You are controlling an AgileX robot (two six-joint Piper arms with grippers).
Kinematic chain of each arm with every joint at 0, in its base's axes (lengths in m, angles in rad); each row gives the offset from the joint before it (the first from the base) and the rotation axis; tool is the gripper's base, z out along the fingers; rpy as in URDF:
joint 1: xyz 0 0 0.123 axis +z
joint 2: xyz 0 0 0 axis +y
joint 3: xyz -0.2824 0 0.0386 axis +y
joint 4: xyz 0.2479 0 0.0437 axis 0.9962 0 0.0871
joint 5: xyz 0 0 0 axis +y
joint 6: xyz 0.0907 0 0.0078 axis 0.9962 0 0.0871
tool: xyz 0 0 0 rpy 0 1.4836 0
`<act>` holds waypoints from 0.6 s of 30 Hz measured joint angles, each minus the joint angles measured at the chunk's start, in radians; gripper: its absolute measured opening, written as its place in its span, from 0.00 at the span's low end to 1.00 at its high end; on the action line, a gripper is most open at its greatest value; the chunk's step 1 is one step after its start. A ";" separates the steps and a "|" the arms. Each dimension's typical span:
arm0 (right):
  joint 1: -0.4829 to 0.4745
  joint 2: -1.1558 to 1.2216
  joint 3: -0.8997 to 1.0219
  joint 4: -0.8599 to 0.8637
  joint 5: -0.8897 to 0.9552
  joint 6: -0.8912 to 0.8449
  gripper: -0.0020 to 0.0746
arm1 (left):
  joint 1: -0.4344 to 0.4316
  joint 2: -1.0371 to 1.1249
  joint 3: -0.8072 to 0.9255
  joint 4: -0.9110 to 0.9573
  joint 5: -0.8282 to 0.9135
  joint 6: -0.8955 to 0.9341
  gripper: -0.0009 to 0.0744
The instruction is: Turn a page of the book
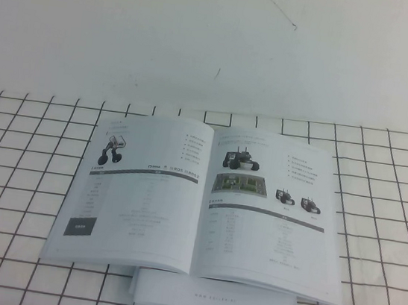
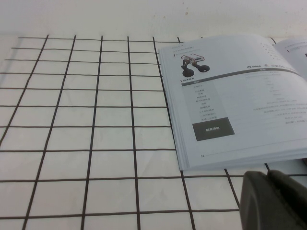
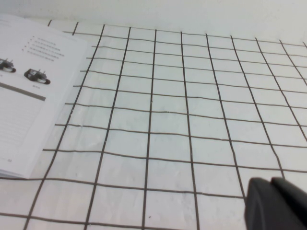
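The book (image 1: 201,201) lies open and flat in the middle of the gridded table. Its right page (image 1: 272,207) shows small black tracked robots, a green image and a grey-banded table. The left sheet (image 1: 139,189) shows one wheeled robot and a dark square. Neither gripper shows in the high view. My left gripper (image 2: 267,175) is shut and empty, low over the table near the book's (image 2: 240,110) near left corner. My right gripper (image 3: 270,182) is shut and empty, over bare grid cloth to the right of the page (image 3: 29,96).
A plain white booklet (image 1: 215,298) lies under the book's near edge and sticks out toward me. The white cloth with black grid lines (image 1: 20,173) covers the table. A white wall (image 1: 204,40) rises behind the far edge.
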 joint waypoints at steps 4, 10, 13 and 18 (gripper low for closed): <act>0.000 0.000 0.000 0.000 0.000 0.000 0.02 | 0.000 0.000 0.000 0.002 0.000 0.000 0.01; 0.000 0.000 0.000 0.000 -0.017 0.000 0.02 | 0.000 0.000 0.002 0.029 -0.038 0.034 0.01; 0.000 0.000 0.000 0.000 -0.120 0.000 0.02 | 0.000 0.000 0.005 0.040 -0.142 0.052 0.01; 0.000 0.000 0.000 0.000 -0.476 0.000 0.02 | 0.000 0.000 0.005 0.078 -0.418 0.088 0.01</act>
